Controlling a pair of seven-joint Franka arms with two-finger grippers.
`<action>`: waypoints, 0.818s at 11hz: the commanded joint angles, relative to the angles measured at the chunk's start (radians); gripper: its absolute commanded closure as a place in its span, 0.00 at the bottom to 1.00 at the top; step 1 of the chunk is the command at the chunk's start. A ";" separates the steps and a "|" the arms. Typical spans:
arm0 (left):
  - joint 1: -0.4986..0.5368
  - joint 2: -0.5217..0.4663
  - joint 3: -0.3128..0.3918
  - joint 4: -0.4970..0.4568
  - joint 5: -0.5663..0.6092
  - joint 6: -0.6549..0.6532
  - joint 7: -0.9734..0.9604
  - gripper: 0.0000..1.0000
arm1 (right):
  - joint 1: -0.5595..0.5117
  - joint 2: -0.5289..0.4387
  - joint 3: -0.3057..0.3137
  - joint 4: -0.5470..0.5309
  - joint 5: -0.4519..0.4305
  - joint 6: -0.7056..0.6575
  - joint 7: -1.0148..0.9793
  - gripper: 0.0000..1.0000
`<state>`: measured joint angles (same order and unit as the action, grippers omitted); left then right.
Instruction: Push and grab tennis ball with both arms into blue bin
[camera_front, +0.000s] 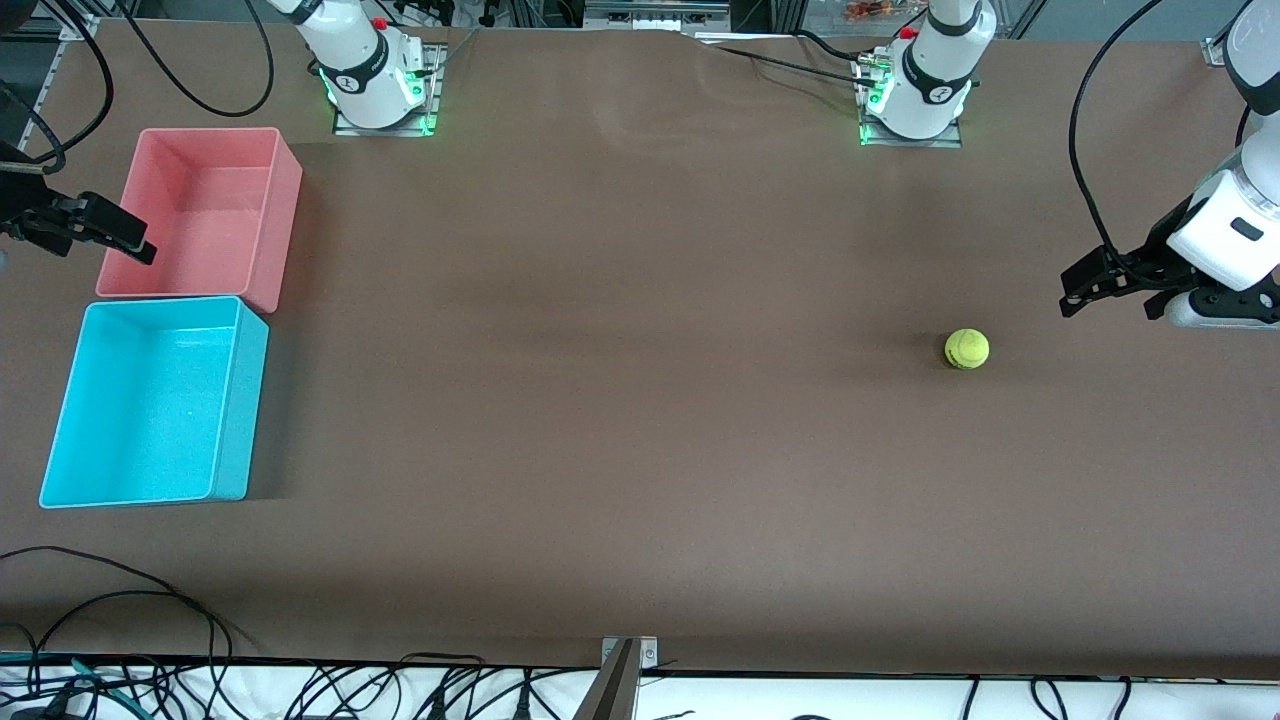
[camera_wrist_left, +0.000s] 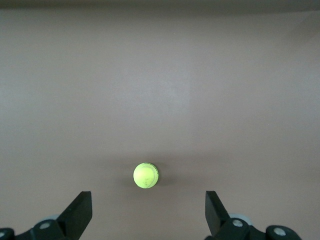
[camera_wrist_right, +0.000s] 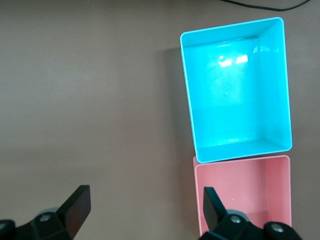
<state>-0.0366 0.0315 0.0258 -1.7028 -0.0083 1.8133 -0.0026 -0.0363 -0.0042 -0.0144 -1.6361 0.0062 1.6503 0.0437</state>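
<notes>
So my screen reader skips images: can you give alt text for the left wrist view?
A tennis ball sits alone on the brown table, just ahead of the left gripper, whose two black fingers stand open to either side.

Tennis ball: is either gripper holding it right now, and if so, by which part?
Neither. The tennis ball lies free on the table; the left gripper hangs open beside it, the right gripper open over the pink bin.

The brown desk (camera_front: 640, 400) is overlooked from high by the front camera. The fuzzy yellow-green tennis ball (camera_front: 967, 349) (camera_wrist_left: 146, 175) is shared with the left wrist view, the cyan-blue rectangular plastic bin (camera_front: 150, 400) (camera_wrist_right: 237, 90) with the right.
</notes>
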 joint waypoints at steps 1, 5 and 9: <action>0.004 -0.004 0.002 0.012 -0.004 -0.022 0.012 0.00 | 0.001 0.010 0.001 0.024 -0.014 -0.017 0.015 0.00; 0.004 -0.004 0.002 0.012 -0.004 -0.029 0.010 0.00 | 0.001 0.009 0.001 0.024 -0.014 -0.018 0.015 0.00; 0.009 -0.004 0.002 0.012 -0.004 -0.032 0.012 0.00 | 0.001 0.009 0.001 0.024 -0.014 -0.018 0.016 0.00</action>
<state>-0.0354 0.0315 0.0260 -1.7028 -0.0083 1.8015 -0.0026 -0.0363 -0.0040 -0.0144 -1.6361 0.0062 1.6503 0.0438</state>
